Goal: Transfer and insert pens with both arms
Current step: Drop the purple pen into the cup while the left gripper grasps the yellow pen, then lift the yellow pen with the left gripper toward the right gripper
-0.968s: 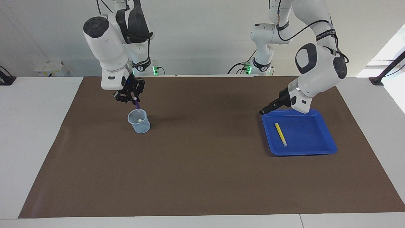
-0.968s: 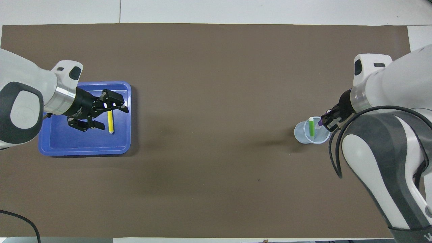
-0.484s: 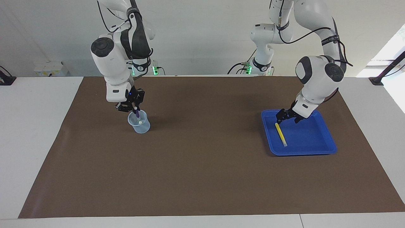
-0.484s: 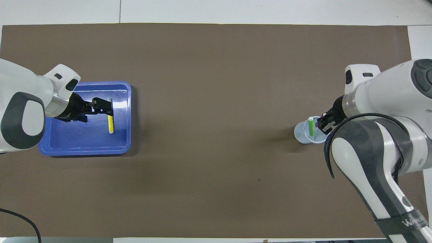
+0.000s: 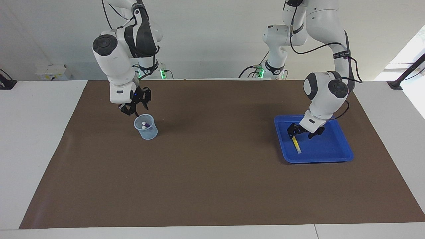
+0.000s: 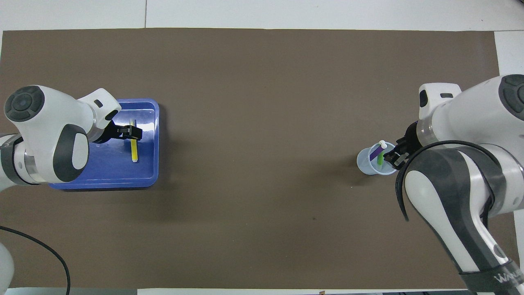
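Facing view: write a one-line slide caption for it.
Left gripper low over the yellow pen in the blue tray; right gripper above the cup holding two pens.

Lighting bright, even, diffuse from overhead. Daylight glare at the window (image 5: 413,43) beside the left arm's end. Soft, faint shadows on the brown mat (image 5: 215,172). Both views sharp, no evident edge distortion.

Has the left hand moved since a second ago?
Yes. The left hand has come down from above the tray rim nearest the cup to the yellow pen inside it.
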`<state>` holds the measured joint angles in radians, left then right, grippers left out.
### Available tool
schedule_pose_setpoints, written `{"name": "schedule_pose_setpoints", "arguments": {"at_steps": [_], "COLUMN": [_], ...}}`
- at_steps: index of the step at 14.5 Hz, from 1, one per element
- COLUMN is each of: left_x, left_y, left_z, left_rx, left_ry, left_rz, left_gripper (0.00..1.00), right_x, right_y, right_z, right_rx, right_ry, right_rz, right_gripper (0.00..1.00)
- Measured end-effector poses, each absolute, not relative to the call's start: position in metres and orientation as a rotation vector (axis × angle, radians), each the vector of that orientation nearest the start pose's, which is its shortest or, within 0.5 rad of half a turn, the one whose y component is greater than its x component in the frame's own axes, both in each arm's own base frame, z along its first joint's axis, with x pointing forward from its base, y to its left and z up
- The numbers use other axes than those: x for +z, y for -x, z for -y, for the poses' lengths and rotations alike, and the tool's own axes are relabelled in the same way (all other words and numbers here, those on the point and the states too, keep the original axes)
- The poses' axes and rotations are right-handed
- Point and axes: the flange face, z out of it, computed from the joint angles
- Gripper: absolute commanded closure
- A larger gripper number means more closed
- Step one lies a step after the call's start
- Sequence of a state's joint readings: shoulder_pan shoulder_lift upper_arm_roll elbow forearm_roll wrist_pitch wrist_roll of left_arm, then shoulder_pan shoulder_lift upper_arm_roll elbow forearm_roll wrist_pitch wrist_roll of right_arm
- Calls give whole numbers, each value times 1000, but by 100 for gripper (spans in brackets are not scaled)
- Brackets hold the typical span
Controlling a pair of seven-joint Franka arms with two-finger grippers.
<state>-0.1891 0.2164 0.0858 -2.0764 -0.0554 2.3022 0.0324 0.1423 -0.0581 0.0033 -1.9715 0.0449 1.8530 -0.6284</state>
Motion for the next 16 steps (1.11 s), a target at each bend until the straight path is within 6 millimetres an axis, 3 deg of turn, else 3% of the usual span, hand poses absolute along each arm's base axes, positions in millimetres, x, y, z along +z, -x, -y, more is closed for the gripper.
{"name": "schedule_pose_setpoints", "arguments": {"at_steps": [3,7,10,12,16], "left_x": [310,305,302,303,303], "left_y": [-579,-580,-579,-580,-580], "left_z": [63,63,68,73,74], "left_rx": [-10,-11,-2,-6,-7], "left_ry": [3157,3157,3157,3158,3158], "left_rz": [-158,-151,-144,-138,-133], "left_gripper": [22,46,71,97,100], "right_x": [517,523,532,538,539], "right_y": [-525,-518,-510,-506,-502], "right_z": [-95,-133,-185,-208,-240], "right_rx": [-6,14,87,132,165], "right_ry": [2815,2728,2635,2554,2421], "right_rz": [995,502,54,-164,-426], "right_gripper": [0,0,0,0,0]}}
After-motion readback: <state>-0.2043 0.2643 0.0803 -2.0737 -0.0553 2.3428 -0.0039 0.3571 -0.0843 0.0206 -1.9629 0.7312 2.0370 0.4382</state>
